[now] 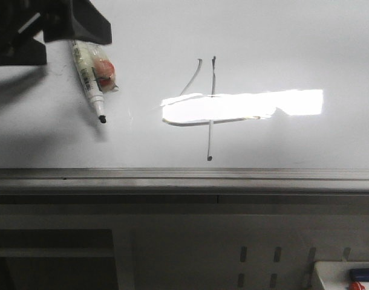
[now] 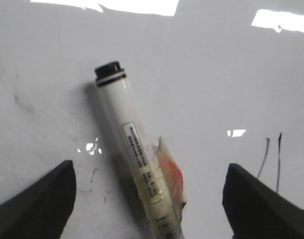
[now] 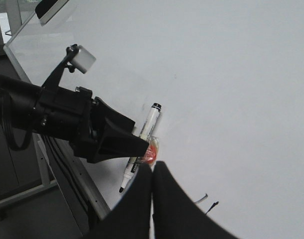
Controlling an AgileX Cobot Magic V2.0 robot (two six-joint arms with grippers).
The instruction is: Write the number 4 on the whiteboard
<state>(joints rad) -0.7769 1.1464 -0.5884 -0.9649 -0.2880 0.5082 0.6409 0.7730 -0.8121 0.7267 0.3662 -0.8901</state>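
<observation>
The number 4 [image 1: 209, 142] is drawn in thin dark lines on the whiteboard [image 1: 281, 36]; a bright glare patch covers its bar. Its top strokes show in the left wrist view [image 2: 279, 159] and in the right wrist view [image 3: 212, 205]. A white marker [image 1: 88, 75] with orange tape lies on the board, uncapped, dark tip toward the rail. My left gripper [image 2: 149, 172] is open above it, its fingers wide apart on either side of the marker [image 2: 127, 124] and not touching it. My right gripper [image 3: 152, 169] is shut and empty above the board, well away from the marker [image 3: 149, 119].
A grey metal rail [image 1: 184, 175] runs along the board's near edge, with a perforated panel below it. A white tray [image 1: 348, 278] with small items sits at the bottom right. The left arm [image 3: 52, 114] reaches over the board's left part.
</observation>
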